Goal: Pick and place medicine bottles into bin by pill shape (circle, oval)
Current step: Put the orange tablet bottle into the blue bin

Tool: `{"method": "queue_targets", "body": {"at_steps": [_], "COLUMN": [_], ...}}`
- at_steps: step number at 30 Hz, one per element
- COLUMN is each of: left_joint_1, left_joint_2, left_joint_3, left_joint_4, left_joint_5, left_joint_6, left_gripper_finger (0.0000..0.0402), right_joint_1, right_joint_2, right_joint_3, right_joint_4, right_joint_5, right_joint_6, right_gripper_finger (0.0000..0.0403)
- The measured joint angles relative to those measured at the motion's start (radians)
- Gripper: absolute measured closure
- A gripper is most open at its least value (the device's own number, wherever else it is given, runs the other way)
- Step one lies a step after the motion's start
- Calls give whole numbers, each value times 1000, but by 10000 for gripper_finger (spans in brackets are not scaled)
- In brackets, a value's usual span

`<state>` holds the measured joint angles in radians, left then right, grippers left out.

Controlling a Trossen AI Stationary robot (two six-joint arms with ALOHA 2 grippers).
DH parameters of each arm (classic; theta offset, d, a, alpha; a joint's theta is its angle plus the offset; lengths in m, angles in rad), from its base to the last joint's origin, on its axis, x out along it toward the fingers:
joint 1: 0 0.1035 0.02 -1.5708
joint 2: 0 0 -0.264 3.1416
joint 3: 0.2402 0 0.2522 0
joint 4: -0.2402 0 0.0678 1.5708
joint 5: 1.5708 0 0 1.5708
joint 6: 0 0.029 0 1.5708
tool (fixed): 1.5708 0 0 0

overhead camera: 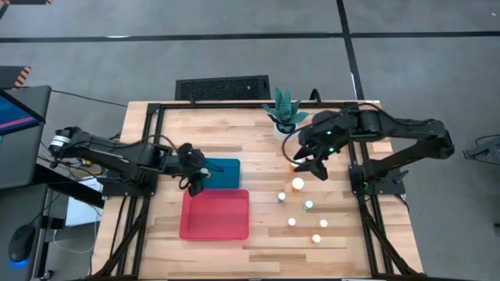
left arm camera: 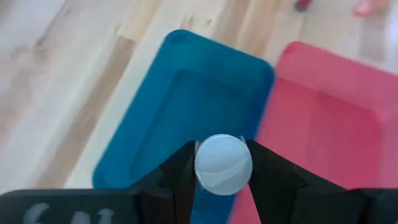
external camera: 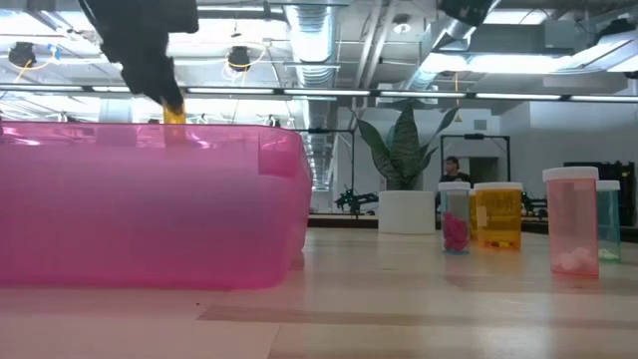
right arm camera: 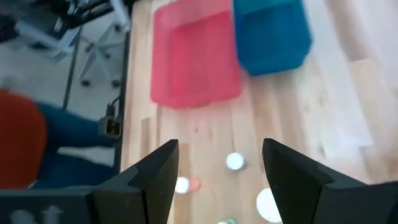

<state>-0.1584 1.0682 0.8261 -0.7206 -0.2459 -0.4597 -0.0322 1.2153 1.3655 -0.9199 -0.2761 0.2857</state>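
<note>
My left gripper (overhead camera: 195, 179) hangs over the place where the blue bin (overhead camera: 223, 172) meets the red bin (overhead camera: 215, 215), shut on a small white-capped bottle (left arm camera: 222, 165). My right gripper (overhead camera: 312, 162) is open and empty above the table's far right, just beyond several small white-capped bottles (overhead camera: 298, 185) that stand upright on their bases. In the right wrist view its fingers (right arm camera: 165, 168) spread wide over bottles (right arm camera: 235, 162). The low view shows the red bin (external camera: 150, 204) close up and bottles (external camera: 498, 214) at the right. My left gripper pinches the bottle between its two fingers at the white cap's rim (left arm camera: 198, 167). The fingers come from above, pointing down. The bottle is upright and lifted clear. Its amber body (external camera: 174, 112) shows below the gripper, above the red bin's rim.
A white pot with a green plant (overhead camera: 284, 113) stands at the table's far edge, next to my right arm. A black frame rail (overhead camera: 363, 179) runs along the table's right side. A person shows in the room behind (external camera: 454, 170).
</note>
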Motion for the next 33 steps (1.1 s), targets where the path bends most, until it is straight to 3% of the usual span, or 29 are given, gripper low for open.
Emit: {"method": "queue_targets", "body": {"at_steps": [11,24,33], "left_joint_1": [89,168,167], "left_joint_2": [197,156,162], "left_joint_3": [-12,-145,-161], "left_joint_4": [8,179,207], "left_joint_5": [-14,33,23], "left_joint_6": [60,65,109], "left_gripper_finger": [281,281,281], "right_joint_1": [0,50,60], "right_joint_2": [-40,-32,-32], "right_joint_3": [0,-1,-1], "right_joint_4": [6,18,23], "right_joint_5": [17,43,47], "right_joint_6": [55,57,57], "right_gripper_finger": [163,163,163]}}
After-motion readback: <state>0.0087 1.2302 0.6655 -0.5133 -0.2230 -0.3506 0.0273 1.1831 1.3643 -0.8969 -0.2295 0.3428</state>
